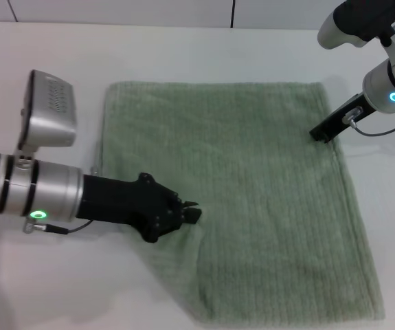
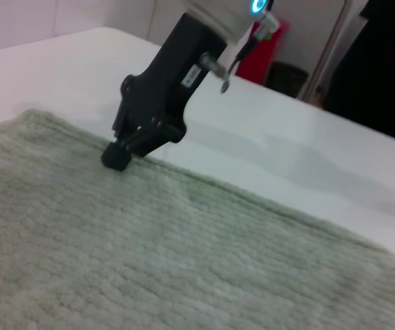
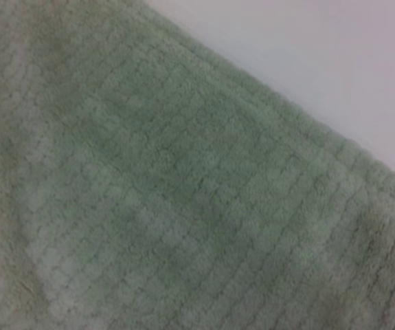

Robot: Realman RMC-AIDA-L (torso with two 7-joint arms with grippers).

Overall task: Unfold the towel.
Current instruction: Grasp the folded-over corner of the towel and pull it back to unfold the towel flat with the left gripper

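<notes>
The pale green towel (image 1: pixel 252 199) lies spread flat on the white table, with its near left side running at a slant. My left gripper (image 1: pixel 192 212) is held a little above the table, in from that slanted edge, shut on a small bunched bit of the towel. My right gripper (image 1: pixel 319 133) is tilted down at the towel's far right corner, its tips together on the hem. It also shows in the left wrist view (image 2: pixel 117 157), resting just inside the towel's edge (image 2: pixel 204 180). The right wrist view shows only the ribbed cloth (image 3: pixel 183 206) close up, with its hem and the white table beyond.
The white table (image 1: pixel 53 289) runs around the towel on all sides. In the left wrist view a red object (image 2: pixel 266 48) and a dark bin (image 2: pixel 286 74) stand beyond the table's far edge.
</notes>
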